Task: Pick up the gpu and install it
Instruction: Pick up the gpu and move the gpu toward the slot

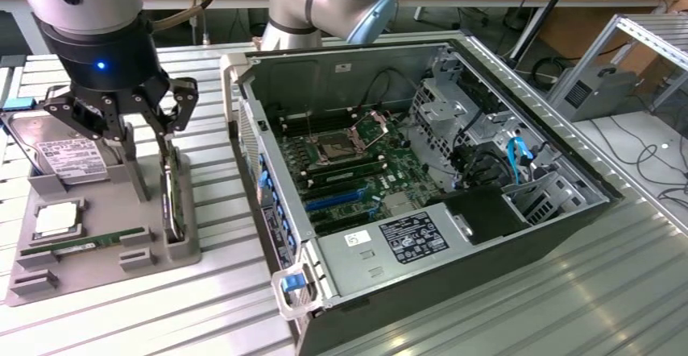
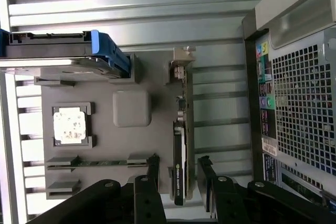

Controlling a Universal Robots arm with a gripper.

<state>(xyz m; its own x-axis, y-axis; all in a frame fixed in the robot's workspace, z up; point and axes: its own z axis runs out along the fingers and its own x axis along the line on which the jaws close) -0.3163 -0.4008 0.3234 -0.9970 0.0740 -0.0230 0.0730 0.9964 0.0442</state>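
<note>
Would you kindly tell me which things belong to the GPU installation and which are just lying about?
For the job: thin dark graphics card standing on edge; open black pincer over it; open metal computer case.
Lying about: boxy grey hard drive; square silver processor chip; slim green memory stick.

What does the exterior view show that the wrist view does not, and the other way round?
Exterior view: the open inside of the computer case with the motherboard. Wrist view: the case's perforated vent grille. Both: the gpu standing on edge in the grey holder, with the open end effector above it, not gripping.
</note>
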